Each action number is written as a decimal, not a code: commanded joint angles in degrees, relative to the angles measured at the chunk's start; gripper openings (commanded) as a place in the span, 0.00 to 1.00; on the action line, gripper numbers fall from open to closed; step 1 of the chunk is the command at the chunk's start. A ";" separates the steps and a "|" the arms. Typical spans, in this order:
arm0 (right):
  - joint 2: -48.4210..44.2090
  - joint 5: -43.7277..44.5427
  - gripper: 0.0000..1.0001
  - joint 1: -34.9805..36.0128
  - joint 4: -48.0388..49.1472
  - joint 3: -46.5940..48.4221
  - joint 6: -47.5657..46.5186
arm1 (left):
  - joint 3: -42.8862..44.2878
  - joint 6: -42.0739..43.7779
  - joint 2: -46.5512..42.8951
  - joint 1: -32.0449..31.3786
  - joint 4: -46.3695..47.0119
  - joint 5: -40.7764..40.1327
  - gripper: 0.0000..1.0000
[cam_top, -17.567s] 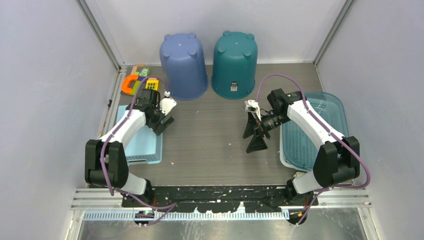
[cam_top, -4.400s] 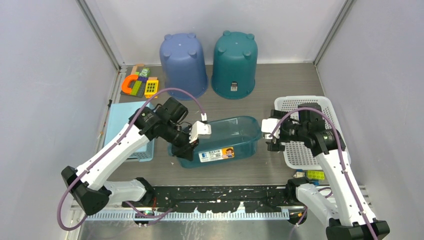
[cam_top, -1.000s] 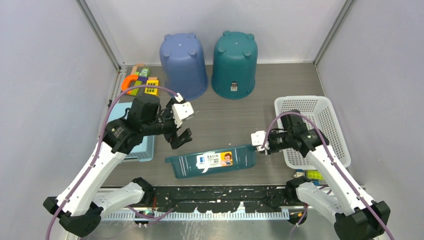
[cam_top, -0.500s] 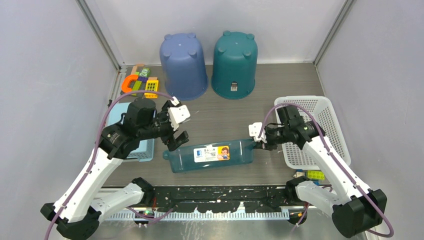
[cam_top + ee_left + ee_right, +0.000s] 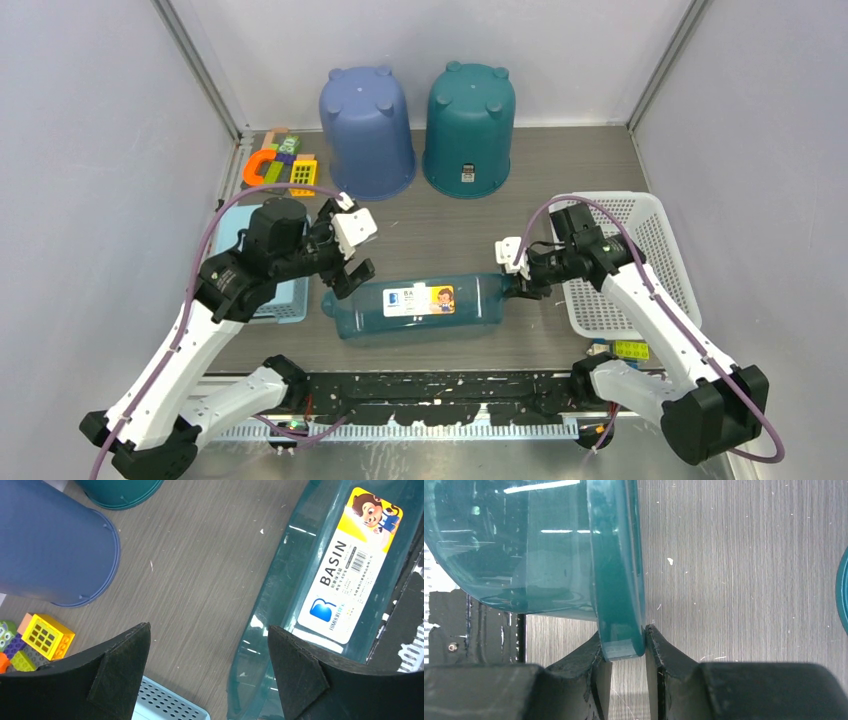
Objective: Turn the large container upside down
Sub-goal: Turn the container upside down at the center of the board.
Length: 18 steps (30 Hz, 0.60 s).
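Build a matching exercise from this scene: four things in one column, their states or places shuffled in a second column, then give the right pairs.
Column one
1. teal basin
2. left fingers
3. right fingers
4. white basket

Column two
A. spread apart, holding nothing
B. upright, on the right side
C. tipped over, labelled side facing up
D. pinching a teal rim

Pairs: 1-C, 2-A, 3-D, 4-B
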 commanded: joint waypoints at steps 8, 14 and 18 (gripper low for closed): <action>4.99 -6.00 0.01 0.29 -4.07 6.18 2.52 | 1.31 -3.35 0.27 0.34 6.52 -7.63 0.88; 7.09 -6.02 0.01 0.27 -4.25 7.20 4.45 | 1.15 -4.29 0.73 0.29 8.70 -12.59 0.88; 8.27 -6.22 0.01 0.31 -4.86 8.49 5.58 | 1.11 -4.58 1.00 0.40 9.26 -14.44 0.88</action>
